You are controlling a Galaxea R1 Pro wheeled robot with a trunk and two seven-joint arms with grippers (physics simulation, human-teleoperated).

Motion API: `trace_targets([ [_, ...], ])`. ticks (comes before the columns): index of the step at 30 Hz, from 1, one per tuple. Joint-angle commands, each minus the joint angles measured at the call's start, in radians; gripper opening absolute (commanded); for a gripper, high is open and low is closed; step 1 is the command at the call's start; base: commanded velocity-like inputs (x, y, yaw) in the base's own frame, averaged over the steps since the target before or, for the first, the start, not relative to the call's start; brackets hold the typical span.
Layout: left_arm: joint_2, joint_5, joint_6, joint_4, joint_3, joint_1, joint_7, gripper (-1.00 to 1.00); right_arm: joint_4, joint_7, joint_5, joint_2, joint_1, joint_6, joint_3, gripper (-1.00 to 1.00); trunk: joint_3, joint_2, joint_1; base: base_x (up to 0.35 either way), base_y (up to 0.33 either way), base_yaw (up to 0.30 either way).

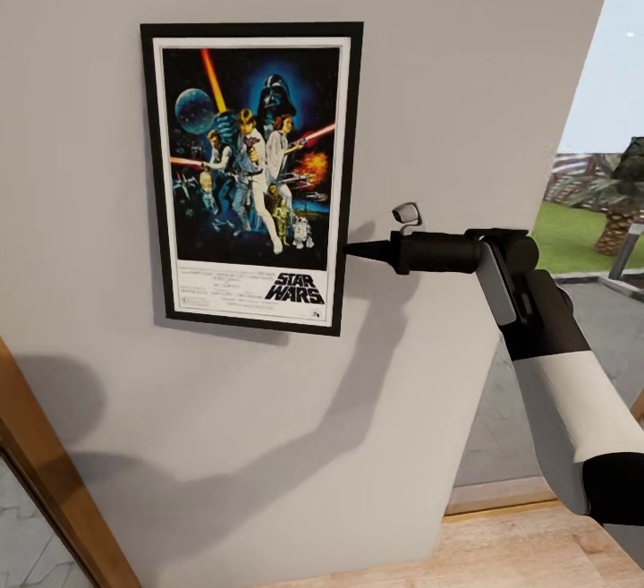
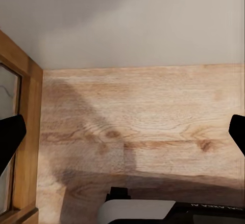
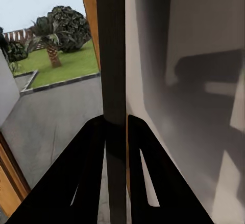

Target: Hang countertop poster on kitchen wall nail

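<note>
Against matte grey wall [image 1: 465, 78], right claw [image 1: 351, 251] pinches poster's [image 1: 253, 172] thin black frame

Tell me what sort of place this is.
Likely a room in a house, beside a doorway or window to the garden: a plain grey wall carrying a framed poster, a wooden floor, and lawn with a palm tree outside.

Wall nail hidden behind poster [image 1: 252, 178]
</note>
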Motion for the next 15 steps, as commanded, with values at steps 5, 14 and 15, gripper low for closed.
trace_targets([
  [5,0.0,0.0,-0.002,-0.001,0.001,0.0,0.0,1.0,0.001,0.002,0.001,-0.001,-0.001,0.004,0.001,-1.0,0.0,-0.001,0.0,0.0,0.0,0.0],
  [14,0.0,0.0,-0.002,-0.001,0.001,0.0,0.0,1.0,0.001,0.002,0.001,-0.001,-0.001,0.004,0.001,-1.0,0.0,-0.001,0.0,0.0,0.0,0.0],
  [15,0.0,0.0,-0.002,-0.001,0.001,0.0,0.0,1.0,0.001,0.002,0.001,-0.001,-0.001,0.004,0.001,-1.0,0.0,-0.001,0.0,0.0,0.0,0.0],
])
